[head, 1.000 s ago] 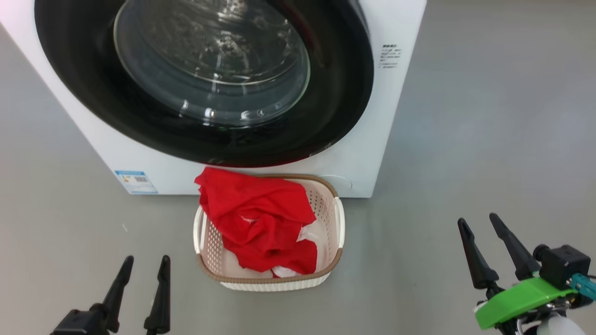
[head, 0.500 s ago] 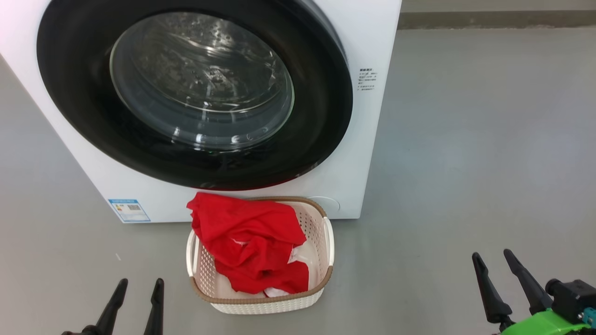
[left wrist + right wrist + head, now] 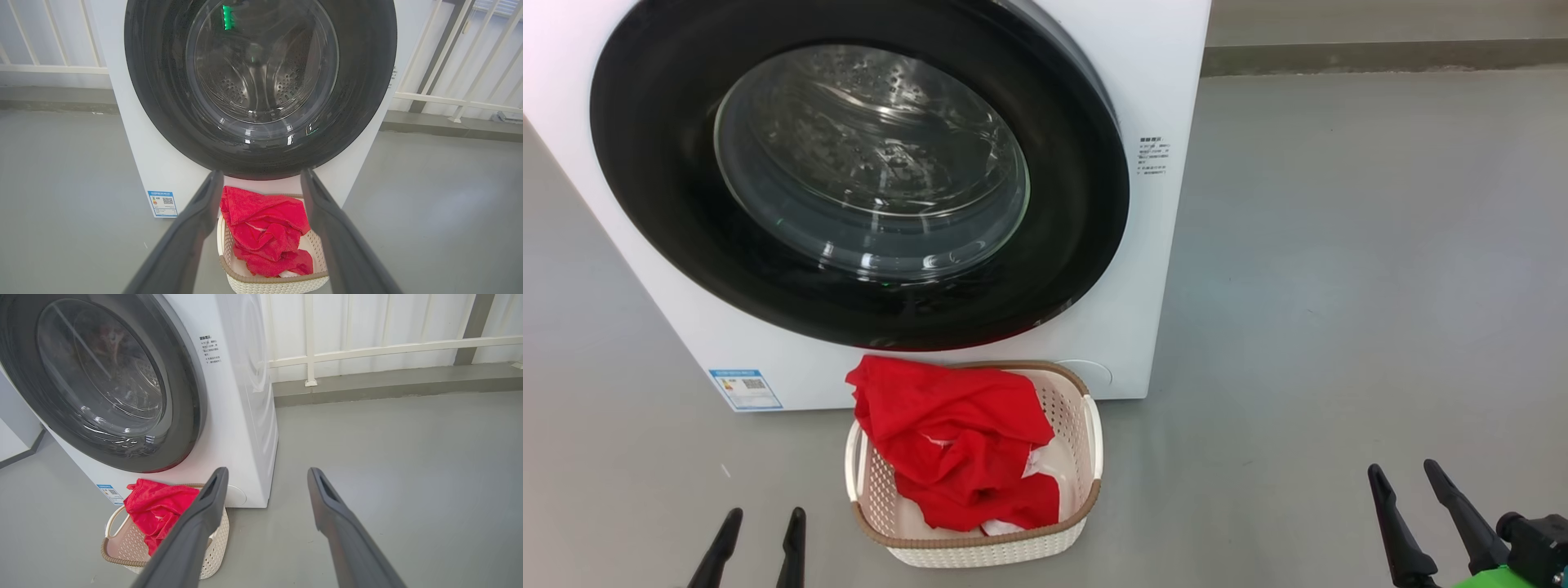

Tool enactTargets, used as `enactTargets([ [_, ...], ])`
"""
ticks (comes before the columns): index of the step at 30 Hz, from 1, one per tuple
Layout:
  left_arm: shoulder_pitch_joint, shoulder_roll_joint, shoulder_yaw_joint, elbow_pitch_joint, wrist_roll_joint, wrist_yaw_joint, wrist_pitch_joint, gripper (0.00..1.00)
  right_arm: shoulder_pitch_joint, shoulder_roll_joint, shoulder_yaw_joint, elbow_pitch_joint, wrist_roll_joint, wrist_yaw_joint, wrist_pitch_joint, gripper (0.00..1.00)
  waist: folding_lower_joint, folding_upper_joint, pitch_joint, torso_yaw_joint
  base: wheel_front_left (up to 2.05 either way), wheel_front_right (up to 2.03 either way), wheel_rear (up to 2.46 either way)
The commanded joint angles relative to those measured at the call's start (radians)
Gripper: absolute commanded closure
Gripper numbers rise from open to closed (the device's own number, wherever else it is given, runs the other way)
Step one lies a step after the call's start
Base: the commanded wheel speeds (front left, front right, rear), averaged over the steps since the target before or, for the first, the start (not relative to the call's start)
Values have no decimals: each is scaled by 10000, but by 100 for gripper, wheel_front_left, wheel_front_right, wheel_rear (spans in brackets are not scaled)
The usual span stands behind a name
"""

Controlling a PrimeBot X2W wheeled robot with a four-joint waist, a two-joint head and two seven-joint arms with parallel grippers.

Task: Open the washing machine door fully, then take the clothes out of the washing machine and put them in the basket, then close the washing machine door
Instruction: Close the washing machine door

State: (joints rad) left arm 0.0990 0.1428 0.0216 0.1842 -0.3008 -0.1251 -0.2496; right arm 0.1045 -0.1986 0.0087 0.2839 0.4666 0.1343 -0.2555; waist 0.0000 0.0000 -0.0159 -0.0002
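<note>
Well, my left claw [image 3: 766, 513] and right claw [image 3: 1403, 465] gape empty; the clothes [image 3: 947, 441] lie in the basket [image 3: 980, 549] at twelve o'clock.

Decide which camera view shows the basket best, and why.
The head view: the whole basket shows from above, holding the clothes. The left wrist view crops its bottom; in the right wrist view the right pincer's finger hides part.

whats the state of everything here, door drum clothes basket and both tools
door: shut, flush
drum: looks empty through the door
basket: upright, loaded
clothes: heaped in the basket, draped over its far rim
left tool: open, empty
right tool: open, empty
</note>
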Motion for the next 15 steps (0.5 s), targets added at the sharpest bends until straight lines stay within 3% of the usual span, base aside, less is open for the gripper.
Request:
enactTargets([
  [1,-211,181,379,-273,-43,-56,-122,0,2,-212,114,-267,-120,-36,-63,0,0,0,-7,-7,0,0,0],
  [15,-251,196,346,-240,-37,-56,-122,0,45,-128,77,-324,-141,-36,-63,0,0,0,4,32,0,0,0],
])
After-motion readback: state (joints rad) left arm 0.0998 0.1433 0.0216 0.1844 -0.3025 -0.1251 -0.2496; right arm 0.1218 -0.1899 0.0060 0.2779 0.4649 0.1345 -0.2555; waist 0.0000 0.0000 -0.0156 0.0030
